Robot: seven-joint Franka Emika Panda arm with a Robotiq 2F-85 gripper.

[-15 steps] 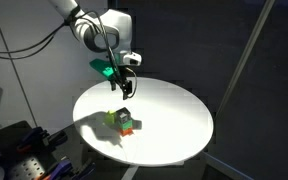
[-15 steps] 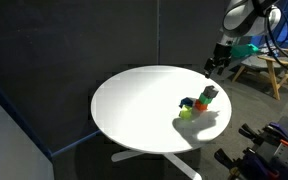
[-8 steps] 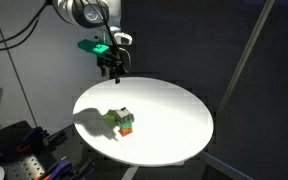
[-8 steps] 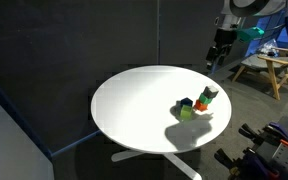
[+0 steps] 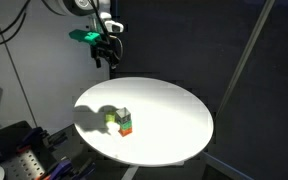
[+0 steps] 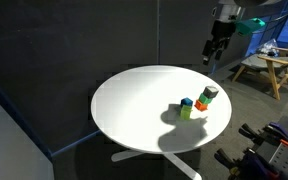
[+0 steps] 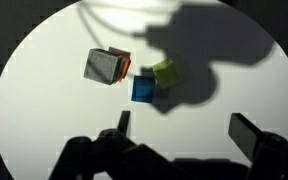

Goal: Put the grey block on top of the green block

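while the grey block [image 7: 103, 66] stays stacked, the jaws have risen.

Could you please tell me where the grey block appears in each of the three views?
In an exterior view, the grey block tops the stack left of the table's centre.
In an exterior view, the grey block tops the stack near the table's right edge.
Wrist view: the grey block, seen from above, upper left.
Shared landmark: the yellow-green block beside the stack.

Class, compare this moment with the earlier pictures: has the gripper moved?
Yes. In an exterior view the open gripper has risen well above the white table and drawn back leftward, toward its far-left rim.
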